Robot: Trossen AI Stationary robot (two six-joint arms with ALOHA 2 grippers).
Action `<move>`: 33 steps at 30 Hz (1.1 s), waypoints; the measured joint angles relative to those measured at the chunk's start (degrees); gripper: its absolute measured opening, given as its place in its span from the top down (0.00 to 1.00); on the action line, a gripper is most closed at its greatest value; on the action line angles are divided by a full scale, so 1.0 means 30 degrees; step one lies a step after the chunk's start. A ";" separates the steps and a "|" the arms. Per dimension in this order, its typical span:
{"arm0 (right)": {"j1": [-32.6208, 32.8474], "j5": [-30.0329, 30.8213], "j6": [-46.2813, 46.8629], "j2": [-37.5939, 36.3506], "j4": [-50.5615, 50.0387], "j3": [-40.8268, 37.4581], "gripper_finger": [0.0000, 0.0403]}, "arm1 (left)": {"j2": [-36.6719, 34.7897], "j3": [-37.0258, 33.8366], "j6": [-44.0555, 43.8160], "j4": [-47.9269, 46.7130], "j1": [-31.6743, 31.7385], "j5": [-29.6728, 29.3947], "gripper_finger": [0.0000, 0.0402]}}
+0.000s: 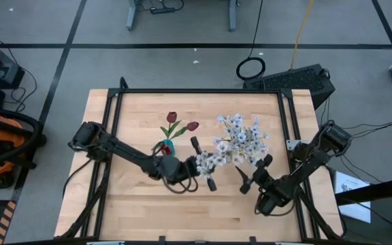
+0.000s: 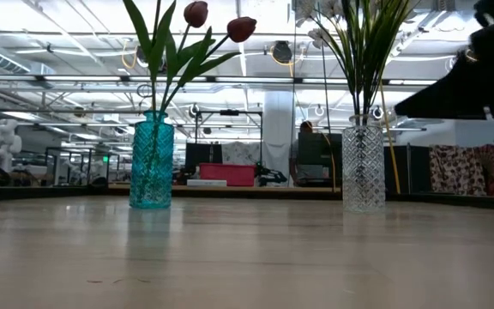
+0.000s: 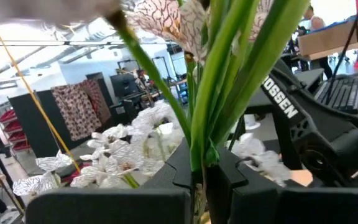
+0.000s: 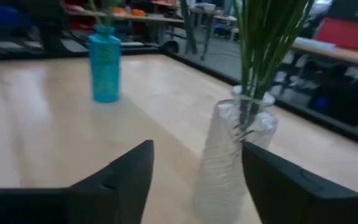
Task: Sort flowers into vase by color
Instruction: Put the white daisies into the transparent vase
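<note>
While the left hand [image 1: 205, 165] is clamped tight on the green stems of a white flower spray [image 1: 209, 160], holding it above the table [image 1: 135, 204] just beside the clear glass vase [image 2: 364, 163], the right hand [image 1: 256, 172] hangs near that vase's other side with its fingers [image 4: 120, 177] spread wide, gripping nothing. White blossoms [image 1: 240, 138] fill the clear vase; two dark red tulips [image 2: 217, 21] stand in the teal vase [image 2: 152, 160], well apart from it
</note>
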 joint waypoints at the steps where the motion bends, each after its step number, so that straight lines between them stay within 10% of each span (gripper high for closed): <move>1: -0.0285 0.0004 -0.0359 0.0000 -0.0006 0.0000 0.38 | 0.0000 0.0000 -0.0111 -0.0053 0.0178 0.0237 0.95; 9: -0.1589 0.1439 -0.1090 0.0000 -0.0219 -0.0002 0.23 | 0.0000 0.0000 -0.0534 -0.0356 0.0977 0.1016 0.95; 33: -0.4332 0.1355 -0.2266 0.0000 0.1843 0.0022 0.36 | 0.0007 0.0000 -0.1441 -0.1301 0.1693 0.1843 0.95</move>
